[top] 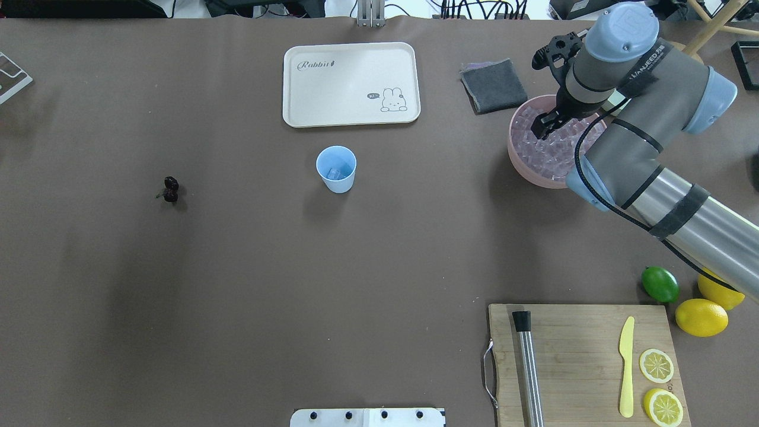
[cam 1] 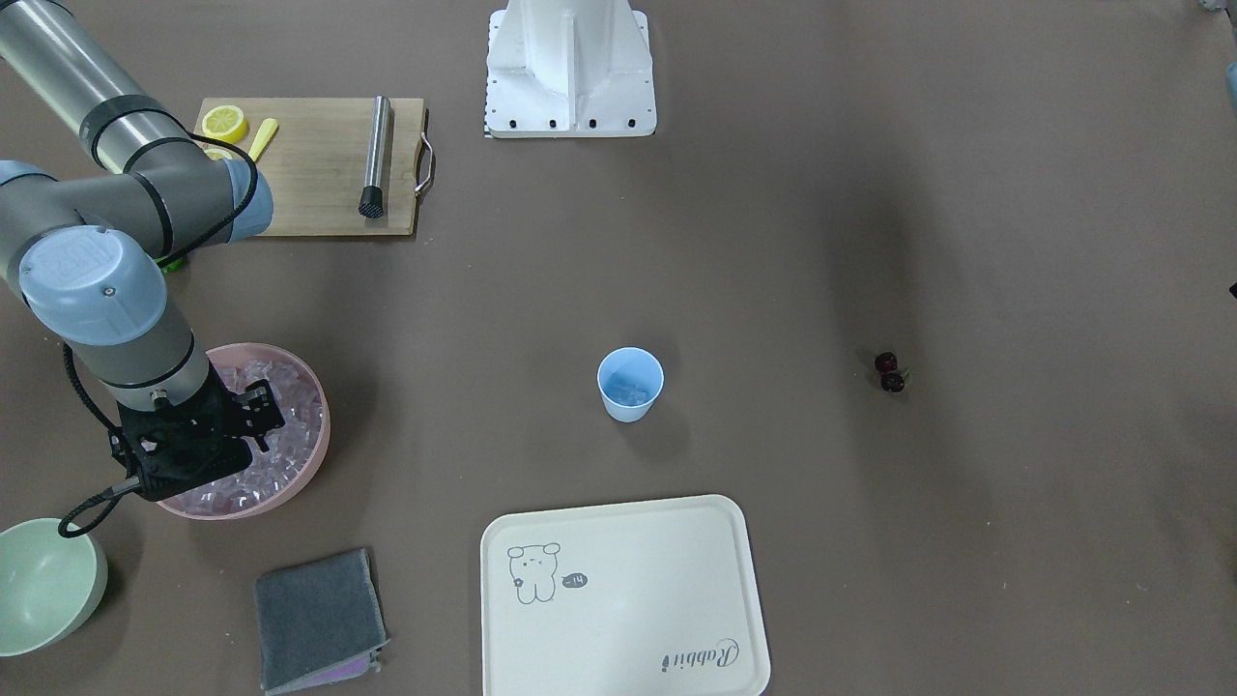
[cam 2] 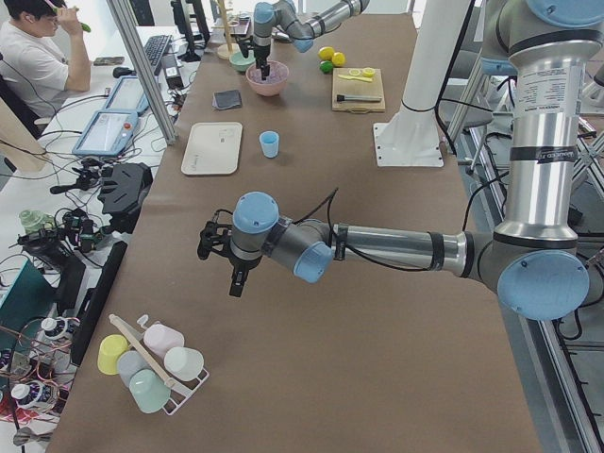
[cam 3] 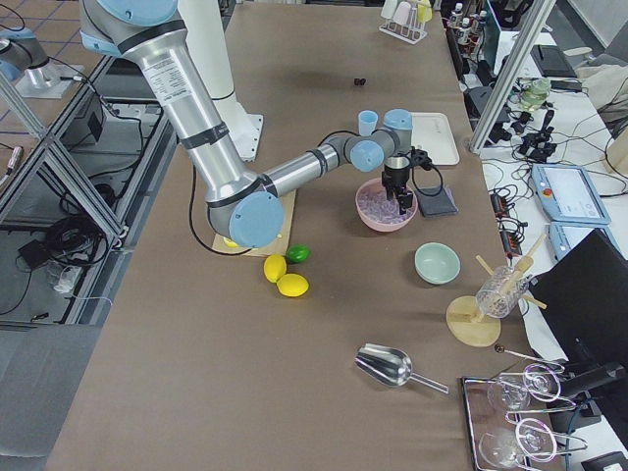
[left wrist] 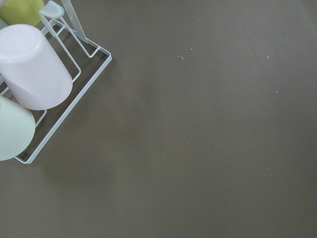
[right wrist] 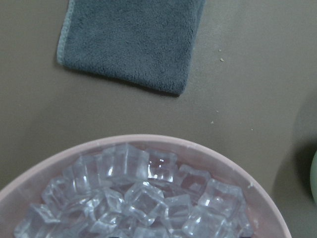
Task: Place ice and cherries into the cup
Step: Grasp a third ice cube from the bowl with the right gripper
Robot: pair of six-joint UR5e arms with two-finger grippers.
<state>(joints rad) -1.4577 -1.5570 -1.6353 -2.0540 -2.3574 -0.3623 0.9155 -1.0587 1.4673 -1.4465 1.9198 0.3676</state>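
Observation:
The light-blue cup (cam 1: pixel 630 385) stands upright mid-table, with a little ice (top: pixel 334 172) on its bottom. The cherries (cam 1: pixel 890 372) lie on the table far from the cup; they also show in the overhead view (top: pixel 171 189). Many ice cubes (right wrist: pixel 143 198) fill the pink bowl (top: pixel 522 160). My right gripper (top: pixel 542 126) reaches down into that bowl among the cubes; it is open. My left gripper (cam 2: pixel 236 283) hovers over bare table far from all of these, and I cannot tell its state.
A cream tray (top: pixel 350 83) lies beyond the cup. A grey cloth (top: pixel 494 86) lies beside the pink bowl. A pale green bowl (cam 1: pixel 43 580) is near it. A cutting board (top: pixel 581 362) holds a muddler, a knife and lemon slices. A lime (top: pixel 660 284) and lemons lie nearby. A cup rack (left wrist: pixel 29 69) stands off to the side of the left wrist.

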